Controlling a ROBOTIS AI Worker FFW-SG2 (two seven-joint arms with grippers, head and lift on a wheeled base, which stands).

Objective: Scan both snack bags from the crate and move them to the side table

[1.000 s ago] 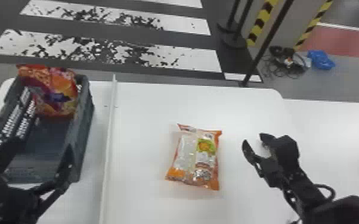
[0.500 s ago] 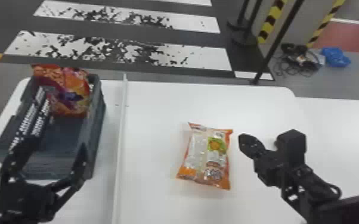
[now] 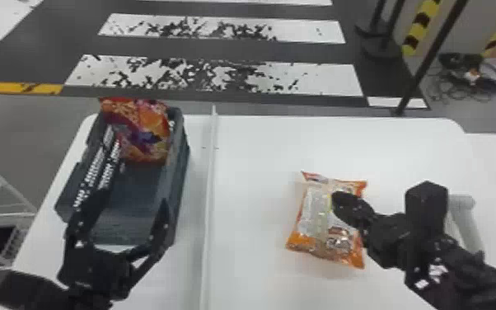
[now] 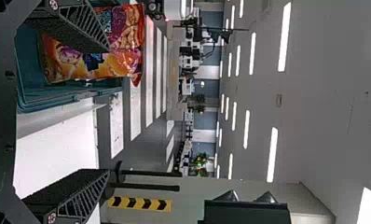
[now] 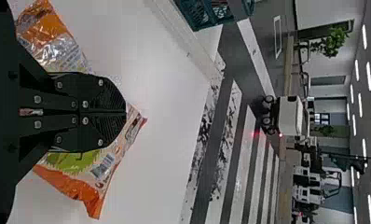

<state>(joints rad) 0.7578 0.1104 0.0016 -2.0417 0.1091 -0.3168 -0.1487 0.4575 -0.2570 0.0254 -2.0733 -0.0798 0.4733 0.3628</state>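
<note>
My left gripper (image 3: 125, 214) stands open over the near end of the crate (image 3: 181, 173). A red-orange snack bag (image 3: 142, 132) leans upright in the crate's far end. In the left wrist view that bag (image 4: 123, 46) is beyond one finger of my left gripper (image 4: 69, 112). My right gripper (image 3: 338, 198) is above the right side of an orange and clear snack bag (image 3: 321, 210), which lies flat on the table. In the right wrist view the right gripper (image 5: 126, 113) is shut, its fingers pressed together over the middle of the bag (image 5: 76, 177).
A white raised strip (image 3: 209, 185) divides the white table (image 3: 255, 165) between crate and flat bag. A pale handle-like object (image 3: 465, 218) is behind the right arm. A wire rack (image 3: 4, 214) stands left of the table. A dark pole (image 3: 428, 57) rises beyond the far edge.
The head view has shifted, so the table scene sits farther right. My right gripper has moved left to over the flat bag and its fingers have closed. The left gripper stays near the crate.
</note>
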